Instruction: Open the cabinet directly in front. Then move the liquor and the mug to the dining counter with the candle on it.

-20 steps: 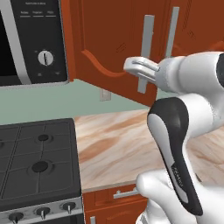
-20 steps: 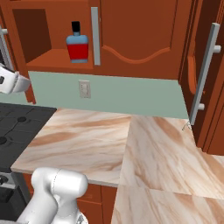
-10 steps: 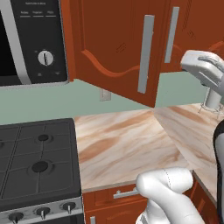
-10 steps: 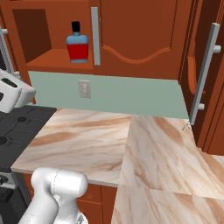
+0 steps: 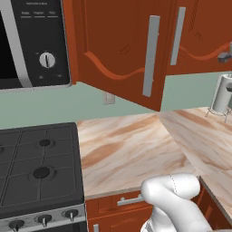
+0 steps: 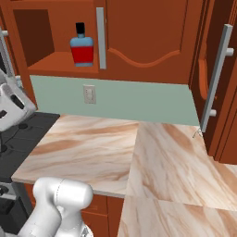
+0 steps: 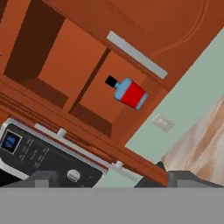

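Item, left: black microwave (image 5: 31,43) with a round dial, mounted on the wall above a black stove (image 5: 38,170) whose knobs run along its near edge.

Item, centre: the cabinet (image 6: 139,39), reddish-brown wood with arched raised panels and long silver bar handles. Its left door (image 5: 120,50) stands swung open toward the near side; the neighbouring door is shut. The open compartment shows a bare wooden shelf.

Item, on that shelf: the liquor (image 6: 82,45), upright, blue upper body, red lower part, black cap, at the right end of the opening, just beside the shut door's handle. In the hand view the bottle (image 7: 127,92) appears rolled sideways, a tilt of the camera only.

Item, below: pale green back wall with a white outlet (image 6: 89,94); marble-patterned desk (image 6: 152,157) running from beside the stove rightward and turning toward the near side.

Item, far right: a pale cylindrical vessel on a wire stand (image 5: 222,95) on the desk.

Item, gripper (image 7: 107,179): low at the hand view's bottom edge, jaws spread wide apart, holding nothing, well apart from the liquor.
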